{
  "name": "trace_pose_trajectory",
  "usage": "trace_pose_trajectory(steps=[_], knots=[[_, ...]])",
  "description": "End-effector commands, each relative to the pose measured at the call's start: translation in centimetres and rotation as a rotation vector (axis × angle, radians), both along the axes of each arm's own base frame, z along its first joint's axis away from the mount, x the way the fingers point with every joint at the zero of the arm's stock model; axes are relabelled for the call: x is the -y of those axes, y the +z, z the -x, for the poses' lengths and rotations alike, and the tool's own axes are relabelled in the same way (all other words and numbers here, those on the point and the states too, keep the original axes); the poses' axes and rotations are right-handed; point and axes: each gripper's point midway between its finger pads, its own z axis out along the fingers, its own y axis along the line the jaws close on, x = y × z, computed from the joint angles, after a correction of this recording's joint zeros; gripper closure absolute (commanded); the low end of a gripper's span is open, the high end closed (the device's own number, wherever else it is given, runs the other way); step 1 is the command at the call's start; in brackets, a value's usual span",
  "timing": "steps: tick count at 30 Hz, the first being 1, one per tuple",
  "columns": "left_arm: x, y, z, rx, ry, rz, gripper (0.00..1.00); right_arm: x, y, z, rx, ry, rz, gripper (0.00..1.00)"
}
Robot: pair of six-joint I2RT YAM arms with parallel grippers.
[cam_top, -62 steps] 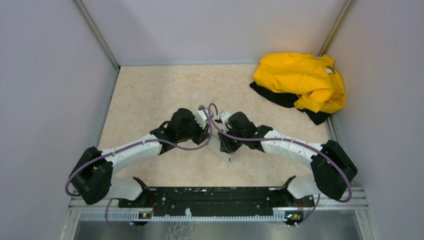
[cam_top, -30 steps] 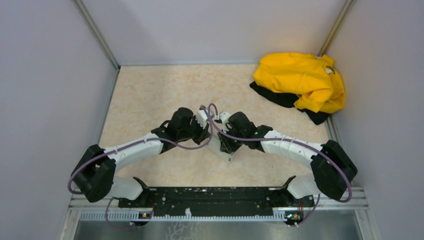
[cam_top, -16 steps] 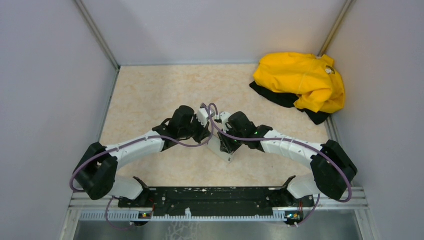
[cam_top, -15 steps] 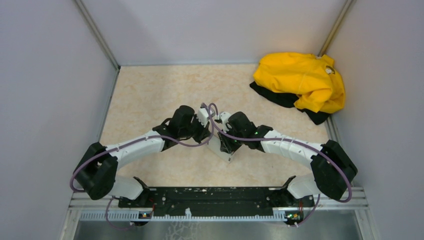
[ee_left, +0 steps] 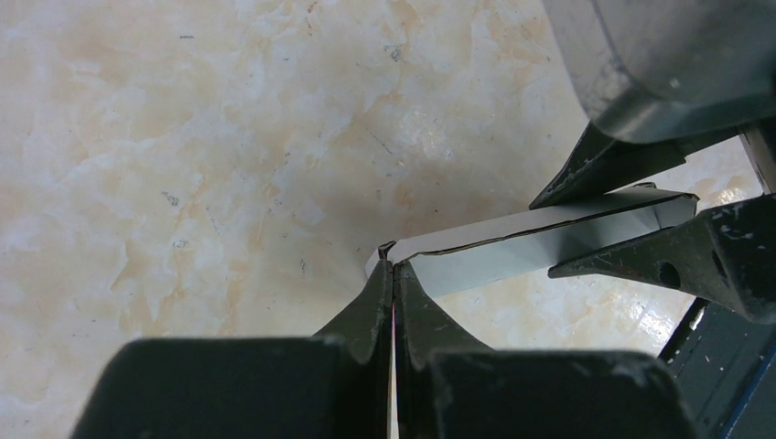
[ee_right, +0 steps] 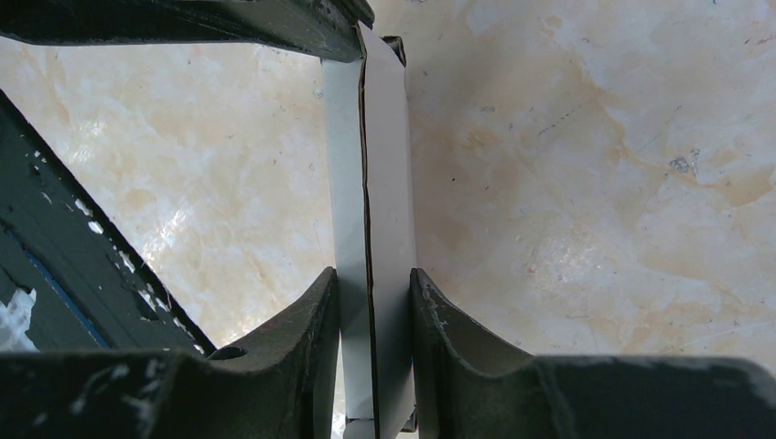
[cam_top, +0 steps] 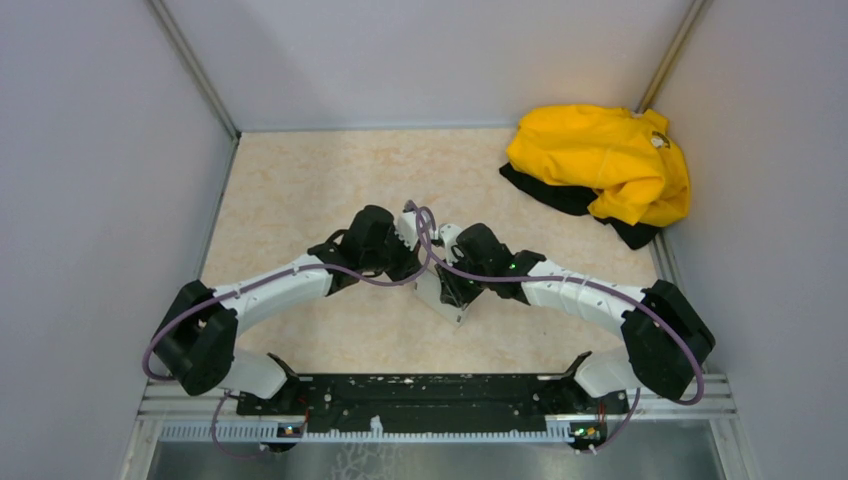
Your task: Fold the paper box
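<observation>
Paper box (cam_top: 447,300) sits mid-bench (cam_top: 300,180) between the arms. My right hand (ee_right: 373,288) clamps its two flat faces, and my left hand (ee_left: 393,279) is pinched fully together at its far-left end corner, though I cannot tell if any card is nipped there. I judge the folding mostly done: it is a slim flattened sleeve with a seam down one face, and the ends look left to close. The long axis runs far-left to near-right.

We see the paper box (ee_right: 371,183): pale grey-white cardboard, folded flat into a narrow strip, turned on edge and gripped near the middle by the right hand, with the left hand at one end.
</observation>
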Motion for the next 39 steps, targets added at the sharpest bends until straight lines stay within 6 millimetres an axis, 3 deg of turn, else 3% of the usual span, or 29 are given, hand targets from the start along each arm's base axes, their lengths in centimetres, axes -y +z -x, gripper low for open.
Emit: trace_pose_trajectory(steps=[1, 39], knots=[[1.1, 2.2, -1.0, 0.029, 0.004, 0.051, 1.0, 0.9, -1.5, 1.5, -0.045, 0.019, 0.051, 0.94], [3.1, 3.2, -0.5, -0.101, 0.089, 0.072, 0.99, 1.0, -1.4, 1.1, -0.033, 0.003, 0.061, 0.95]])
